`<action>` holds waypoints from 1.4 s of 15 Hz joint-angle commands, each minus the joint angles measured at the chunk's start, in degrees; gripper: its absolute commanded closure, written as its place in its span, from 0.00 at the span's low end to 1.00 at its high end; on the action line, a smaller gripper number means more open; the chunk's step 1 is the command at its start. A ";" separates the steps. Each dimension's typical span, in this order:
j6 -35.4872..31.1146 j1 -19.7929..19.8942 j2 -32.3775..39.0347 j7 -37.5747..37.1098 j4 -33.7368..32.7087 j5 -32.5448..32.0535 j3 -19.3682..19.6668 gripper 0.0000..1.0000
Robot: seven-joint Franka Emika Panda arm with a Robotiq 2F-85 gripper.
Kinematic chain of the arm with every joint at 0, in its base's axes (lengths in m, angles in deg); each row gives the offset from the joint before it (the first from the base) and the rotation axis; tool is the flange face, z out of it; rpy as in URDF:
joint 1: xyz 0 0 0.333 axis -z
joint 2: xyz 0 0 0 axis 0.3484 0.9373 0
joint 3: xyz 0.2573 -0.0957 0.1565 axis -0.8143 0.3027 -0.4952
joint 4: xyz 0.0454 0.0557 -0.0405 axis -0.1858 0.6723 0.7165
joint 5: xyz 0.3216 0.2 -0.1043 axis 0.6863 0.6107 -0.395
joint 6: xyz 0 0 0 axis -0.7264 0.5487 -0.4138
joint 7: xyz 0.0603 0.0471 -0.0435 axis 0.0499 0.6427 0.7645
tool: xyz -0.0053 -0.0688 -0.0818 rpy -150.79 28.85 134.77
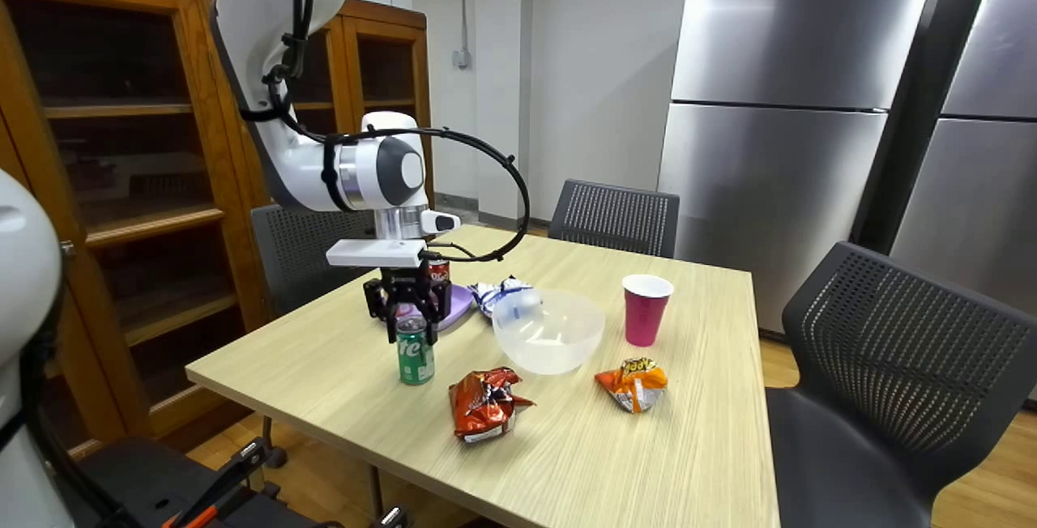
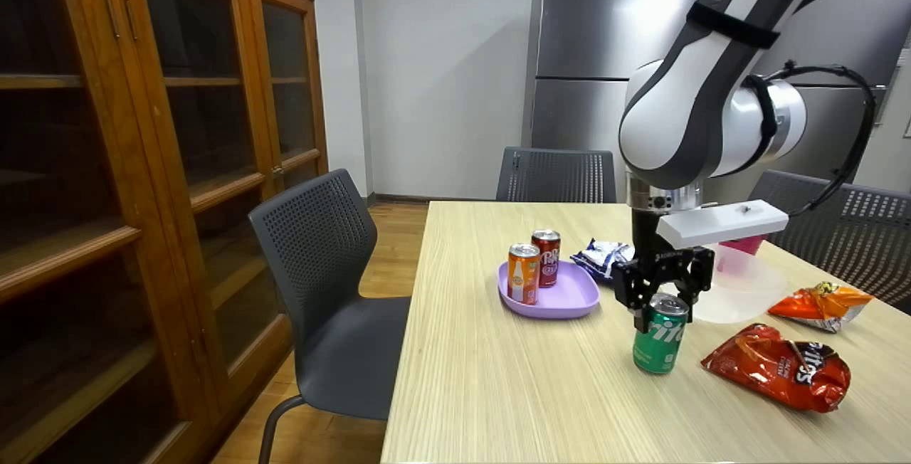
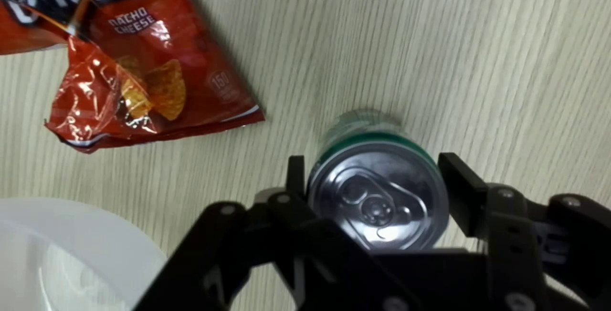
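Note:
A green can [image 1: 416, 366] stands upright on the table, its silver lid facing up in the wrist view. My gripper [image 3: 374, 177] points straight down over the can, one finger on each side of its top. The right-hand finger [image 3: 462, 191] seems to meet the can's edge, while the left-hand one has at most a sliver of room. Whether the pads press on the can is not clear. Beside the can lies a red chip bag [image 3: 162, 63]. A translucent bowl [image 1: 544, 354] sits farther off.
A purple plate [image 2: 559, 309] carries an orange can [image 2: 523, 279] and a dark red can [image 2: 547, 259]. Behind the bowl is a blue-and-white bag [image 1: 498, 291]. A pink cup [image 1: 646, 317] and an orange bag [image 1: 635, 385] stand beyond it. Chairs [image 2: 320, 257] surround the table.

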 commanded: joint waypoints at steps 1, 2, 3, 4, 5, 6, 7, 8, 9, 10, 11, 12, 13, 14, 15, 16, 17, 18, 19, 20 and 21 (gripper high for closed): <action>-1.16 0.08 -1.76 -2.05 1.65 -0.87 0.02 0.59; -1.19 0.05 -2.20 -2.09 1.85 -0.88 -0.02 0.61; -1.22 -0.06 -2.53 -2.19 2.01 -1.03 0.02 0.61; -1.37 -0.08 -3.02 -2.10 2.24 -0.90 -0.13 0.61; -1.59 -0.12 -3.70 -2.01 2.55 -0.86 -0.24 0.61; -1.71 -0.27 -4.33 -2.10 2.73 -0.97 -0.26 0.61; -1.83 -0.36 -5.06 -2.12 2.86 -0.94 -0.35 0.61; -1.91 -0.38 -5.63 -2.14 2.89 -0.84 -0.48 0.61; -1.74 -0.54 -6.25 -2.40 2.74 -0.83 -0.61 0.61; -1.47 -0.56 -6.79 -2.42 2.55 -0.66 -0.84 0.61; -1.34 -0.59 -7.34 -2.46 2.21 -0.46 -1.15 0.61; -1.13 -0.73 -7.76 -2.80 1.84 -0.61 -1.30 0.61; -0.95 -0.72 -8.04 -2.66 1.26 -0.40 -1.77 0.61; -0.71 -0.87 -8.10 -2.79 0.62 -0.56 -2.01 0.61; -0.52 -0.97 -8.01 -2.96 -0.11 -0.60 -2.33 0.61; -0.22 -1.09 -7.63 -3.11 -1.16 -0.56 -2.65 0.61; -0.07 -1.24 -7.10 -3.21 -2.20 -0.59 -2.88 0.61; 0.07 -1.33 -6.53 -3.20 -3.20 -0.55 -3.15 0.61; 0.35 -1.49 -5.69 -3.36 -4.58 -0.69 -3.29 0.61; 0.70 -1.57 -4.70 -3.38 -6.09 -0.60 -3.51 0.61; 0.80 -1.59 -3.97 -3.15 -7.26 -0.37 -3.73 0.61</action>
